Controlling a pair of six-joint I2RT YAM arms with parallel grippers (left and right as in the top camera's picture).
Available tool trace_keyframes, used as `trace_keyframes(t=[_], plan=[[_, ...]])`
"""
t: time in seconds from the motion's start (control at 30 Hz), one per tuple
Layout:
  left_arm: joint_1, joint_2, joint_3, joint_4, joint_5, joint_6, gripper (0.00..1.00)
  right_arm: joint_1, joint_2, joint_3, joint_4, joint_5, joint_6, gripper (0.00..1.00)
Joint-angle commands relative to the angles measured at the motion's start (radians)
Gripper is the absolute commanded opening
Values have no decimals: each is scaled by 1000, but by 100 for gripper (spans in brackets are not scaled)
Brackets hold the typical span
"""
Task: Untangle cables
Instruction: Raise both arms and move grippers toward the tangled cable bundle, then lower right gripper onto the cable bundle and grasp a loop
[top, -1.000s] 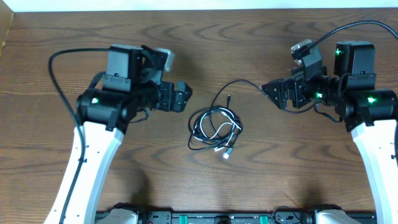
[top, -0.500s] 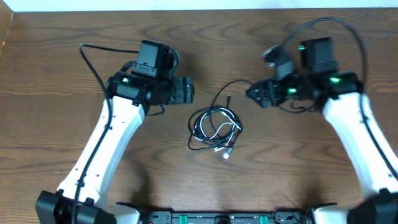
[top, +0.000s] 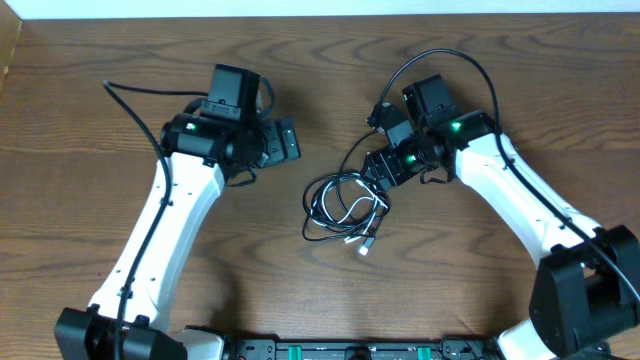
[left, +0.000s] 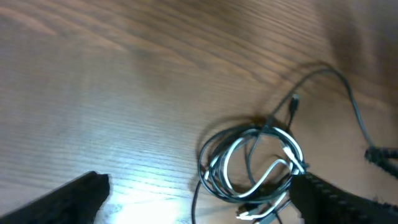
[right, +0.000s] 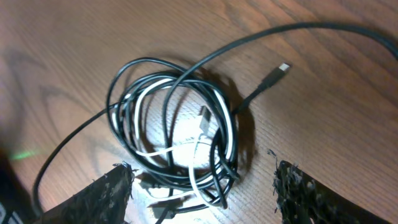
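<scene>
at the centre of the table (top: 480, 290), the cables (top: 345, 205) are piled in one loose coil: black, white and grey loops tangled, a black plug end poking out. left gripper (top: 290, 140) is spread wide, clear of it; right gripper (top: 378, 172) is parted over its edge.

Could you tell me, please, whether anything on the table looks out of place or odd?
Only the cables: black and white cords are looped through one another in one tangled coil at the centre of the overhead view, with a loose black strand trailing away from it. Nothing looks damaged.
</scene>
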Motion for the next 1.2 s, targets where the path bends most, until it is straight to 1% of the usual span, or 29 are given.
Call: trace_keyframes(t=[0.0,0.33,0.43,0.57,0.9,1.0,1.17], plan=[[25,-7,5,-6,-21,-16,98,2,26,18,6,18,43,71],[29,-7,5,-6,-18,-16,98,10,42,17,43,19,46,71],[29,-7,4,-6,-18,-16,98,17,47,16,51,26,51,68],[29,-7,4,-7,-18,-16,98,21,53,13,53,103,118,63],[29,-7,4,-6,-19,-16,98,27,53,-20,80,104,140,50],[29,-7,4,-6,-18,-16,98,46,53,-42,87,103,140,48],[29,-7,4,-6,-18,-16,98,92,53,-57,80,64,119,48]])
